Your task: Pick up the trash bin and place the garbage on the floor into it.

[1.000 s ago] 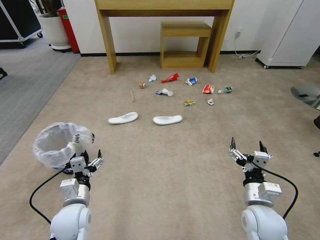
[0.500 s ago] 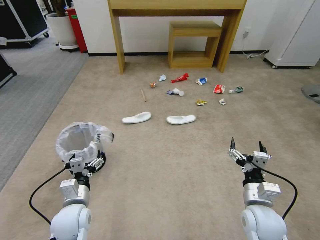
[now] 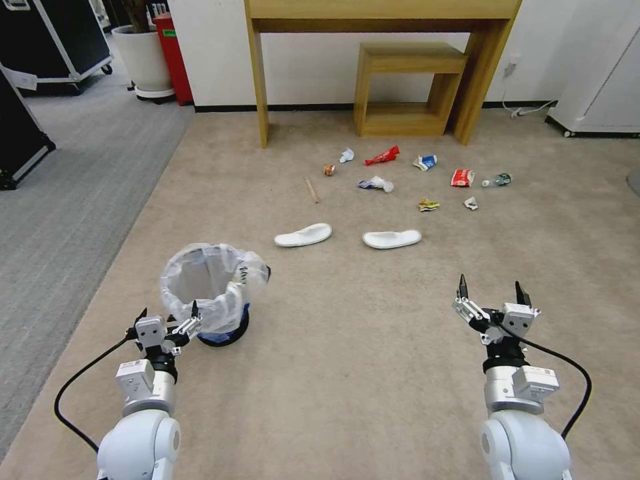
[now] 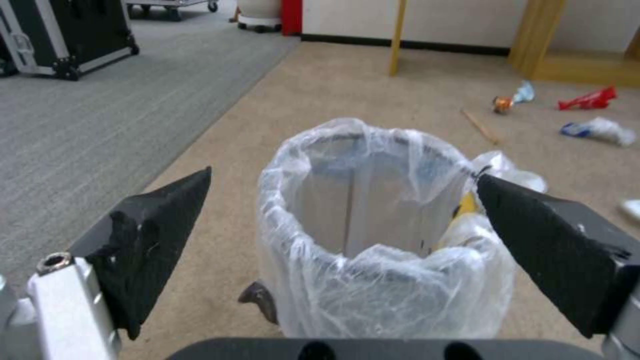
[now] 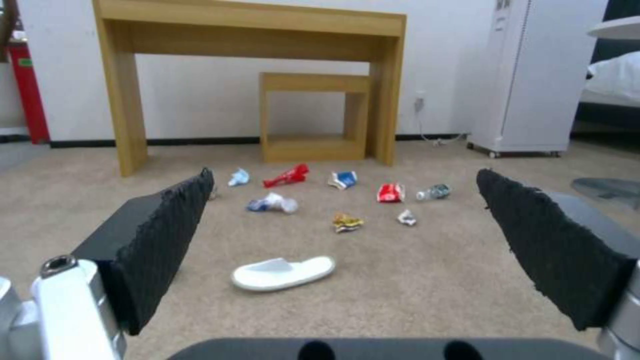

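The small blue trash bin (image 3: 212, 293) (image 4: 373, 240) with its white bag liner stands upright on the beige floor (image 3: 360, 347). My left gripper (image 3: 167, 317) is open just in front of it, its fingers (image 4: 153, 240) level with the bin's sides and apart from the bag. The garbage lies farther ahead: two white slippers (image 3: 303, 235) (image 3: 391, 239), a red wrapper (image 3: 382, 157), a wooden stick (image 3: 311, 189), a yellow wrapper (image 3: 428, 205) and a clear bottle (image 3: 497, 179). My right gripper (image 3: 489, 297) hangs open over bare carpet, holding nothing.
A wooden table (image 3: 380, 40) with a small wooden shelf (image 3: 408, 90) under it stands against the far wall. Grey carpet (image 3: 60, 173) runs along the left with black cases (image 3: 60, 33), a white planter (image 3: 143, 63) and a red object. A white cabinet (image 3: 600, 73) is at the right.
The whole view has shifted right as the camera turned or drove left. The bin now sits straight ahead of the left gripper. The arms hold the same pose.
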Tool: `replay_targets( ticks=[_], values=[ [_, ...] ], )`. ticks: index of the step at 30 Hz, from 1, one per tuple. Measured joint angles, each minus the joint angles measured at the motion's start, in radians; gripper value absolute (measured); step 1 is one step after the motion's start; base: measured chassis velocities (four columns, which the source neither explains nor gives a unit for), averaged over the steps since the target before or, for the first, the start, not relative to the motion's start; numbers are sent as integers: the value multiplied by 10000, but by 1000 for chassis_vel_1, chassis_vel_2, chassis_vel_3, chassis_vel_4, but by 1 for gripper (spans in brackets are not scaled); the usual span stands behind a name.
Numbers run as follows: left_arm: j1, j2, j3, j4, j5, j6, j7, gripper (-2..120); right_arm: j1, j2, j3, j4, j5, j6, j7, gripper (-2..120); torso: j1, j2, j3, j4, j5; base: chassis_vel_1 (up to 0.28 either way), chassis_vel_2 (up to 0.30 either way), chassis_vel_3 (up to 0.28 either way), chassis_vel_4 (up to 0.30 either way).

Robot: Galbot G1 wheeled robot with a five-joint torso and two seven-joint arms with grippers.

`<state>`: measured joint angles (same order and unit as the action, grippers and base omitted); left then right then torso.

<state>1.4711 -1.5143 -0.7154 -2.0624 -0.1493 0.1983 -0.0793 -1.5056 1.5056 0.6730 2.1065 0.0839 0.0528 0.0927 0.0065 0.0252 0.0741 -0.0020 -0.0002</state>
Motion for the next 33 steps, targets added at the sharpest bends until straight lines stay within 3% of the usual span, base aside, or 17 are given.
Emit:
replay_targets(
  ticks=[19,25,33],
  values=[
    [35,421,-22,-372,-671,278,40,100,-39,-370,40,191,310,-64,26,100,-2,0,0,-2,4,0,0,0,0],
    [-76,1098,-111,88,-1031,204,61,100,210,-708,31,-16,658,-217,35,100,-2,0,0,-1,2,0,0,0,0],
    [-188,1210,-86,265,-1103,176,67,100,271,-938,26,-132,863,-315,42,100,-2,0,0,-2,3,0,0,0,0]
  ],
)
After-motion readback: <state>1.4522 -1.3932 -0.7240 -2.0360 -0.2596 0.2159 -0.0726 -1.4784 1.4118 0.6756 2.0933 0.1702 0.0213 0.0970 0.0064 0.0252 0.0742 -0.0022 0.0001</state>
